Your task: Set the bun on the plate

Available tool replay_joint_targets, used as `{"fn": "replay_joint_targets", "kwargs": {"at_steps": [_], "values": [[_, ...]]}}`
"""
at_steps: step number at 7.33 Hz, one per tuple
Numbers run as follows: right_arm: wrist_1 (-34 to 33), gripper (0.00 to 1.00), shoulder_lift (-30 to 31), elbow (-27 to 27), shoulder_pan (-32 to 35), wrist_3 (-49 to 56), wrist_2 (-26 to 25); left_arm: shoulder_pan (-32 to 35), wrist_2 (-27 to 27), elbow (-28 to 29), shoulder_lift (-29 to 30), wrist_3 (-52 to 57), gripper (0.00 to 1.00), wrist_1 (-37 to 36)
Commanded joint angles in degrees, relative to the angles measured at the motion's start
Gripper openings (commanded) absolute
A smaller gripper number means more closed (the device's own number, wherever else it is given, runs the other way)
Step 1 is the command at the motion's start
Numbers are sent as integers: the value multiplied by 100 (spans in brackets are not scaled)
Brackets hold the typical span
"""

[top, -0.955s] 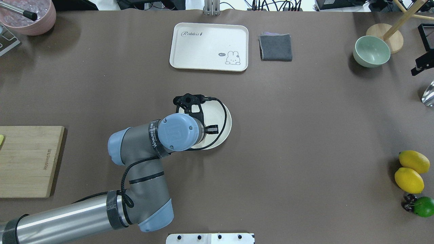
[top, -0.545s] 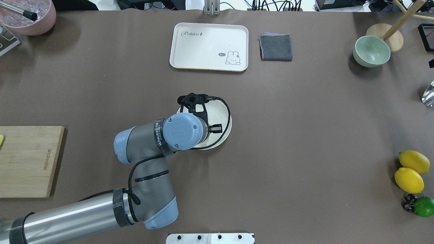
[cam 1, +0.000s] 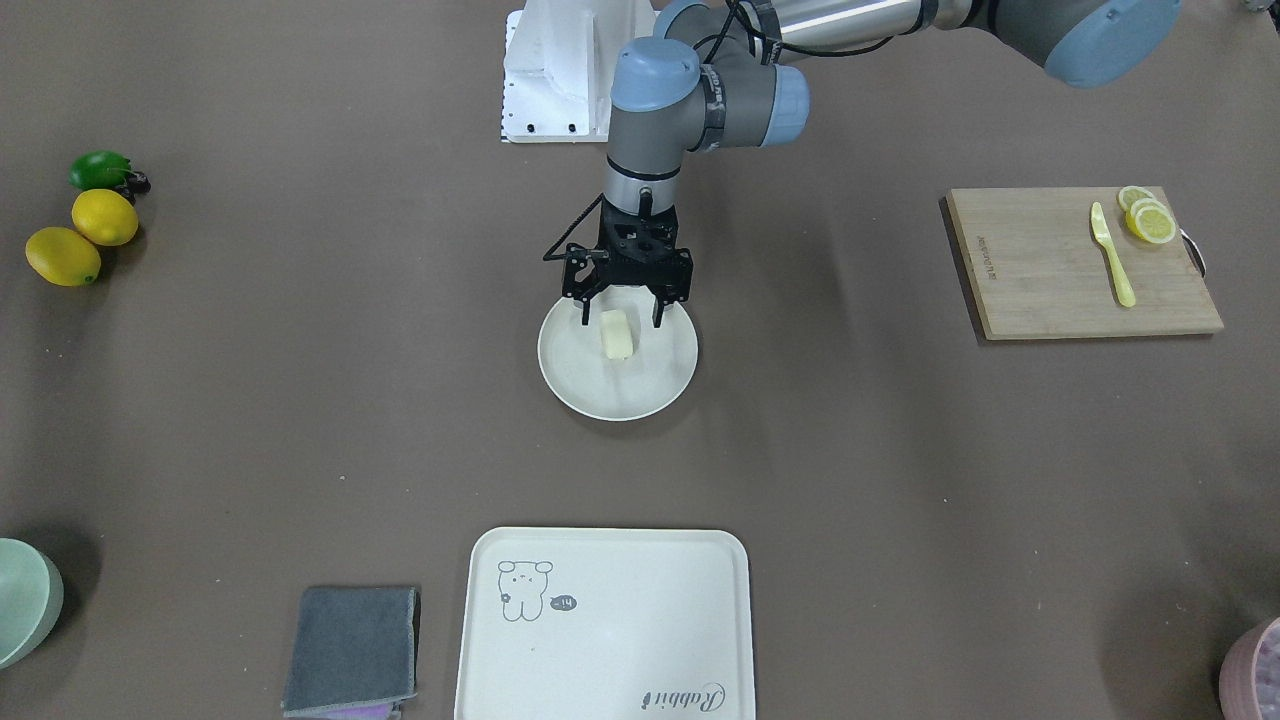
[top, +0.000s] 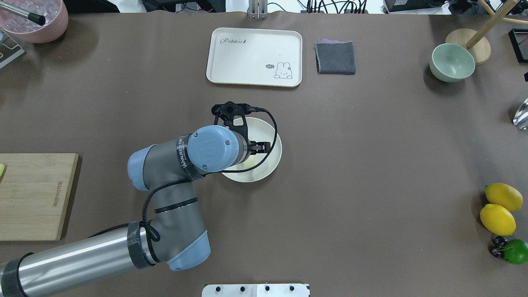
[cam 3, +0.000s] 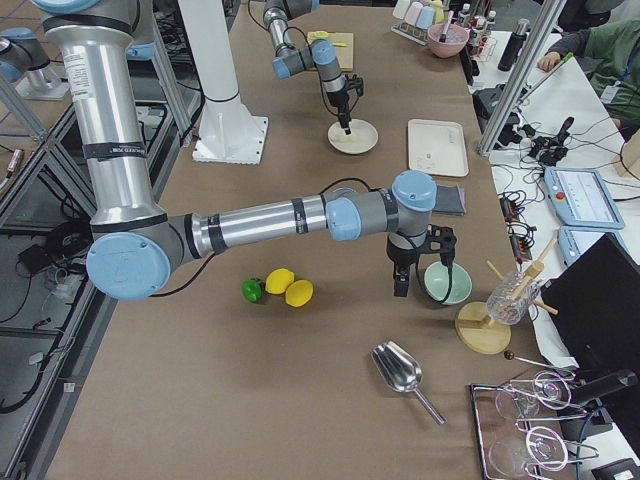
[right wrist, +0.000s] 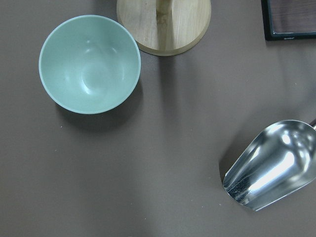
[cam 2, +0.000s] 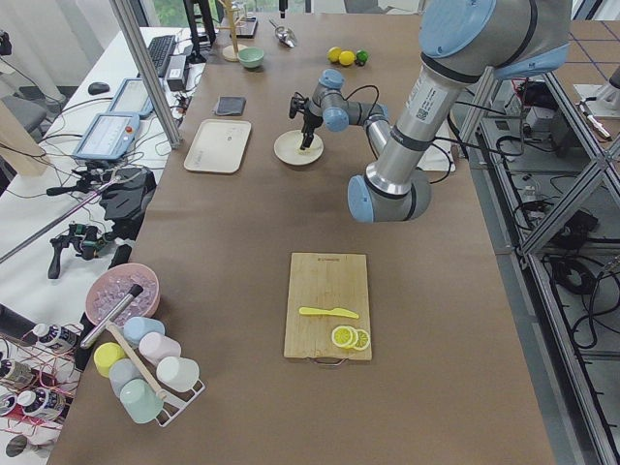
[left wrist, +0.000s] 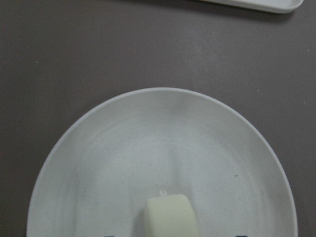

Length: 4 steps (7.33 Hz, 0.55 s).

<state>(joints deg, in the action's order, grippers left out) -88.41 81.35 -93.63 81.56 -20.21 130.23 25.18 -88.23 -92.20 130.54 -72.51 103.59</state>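
Note:
The bun [cam 1: 618,335], a small pale cream lump, lies on the round cream plate [cam 1: 620,392] at mid-table. My left gripper [cam 1: 621,318] hangs just above it, open, with one finger [cam 1: 584,312] on each side and neither touching the bun. In the left wrist view the bun [left wrist: 172,217] sits near the bottom edge on the plate [left wrist: 163,143]. From overhead the wrist hides the bun, and only part of the plate [top: 255,175] shows. My right gripper [cam 3: 423,275] hovers by the green bowl at the table's far right. I cannot tell if it is open or shut.
A cream tray [cam 1: 600,620] and a grey cloth [cam 1: 350,648] lie across the table from the robot. A cutting board [cam 1: 1060,265] holds lemon slices and a yellow knife. Lemons [cam 1: 70,235] and a lime sit on the robot's right. A green bowl [right wrist: 89,64] and a metal scoop [right wrist: 271,168] lie under the right wrist.
The left wrist drifted right over the plate, then back left, and now looks larger, so higher. The right gripper has slid off the overhead view's right edge.

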Motion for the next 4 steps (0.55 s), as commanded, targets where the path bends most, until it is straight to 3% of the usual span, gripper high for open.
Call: {"fn": "replay_joint_targets", "kwargs": {"at_steps": [1,3,4], "values": [[0,100,12,37,0,0,11,590,-53,-553,-571,597,98,38],[0,100,4,38,9,-9,28,1590,-367,-834,-1211,685,98,509],[0,100,3,38,9,-9,37,2117,-1005,-792,-1650,781,98,974]]}}
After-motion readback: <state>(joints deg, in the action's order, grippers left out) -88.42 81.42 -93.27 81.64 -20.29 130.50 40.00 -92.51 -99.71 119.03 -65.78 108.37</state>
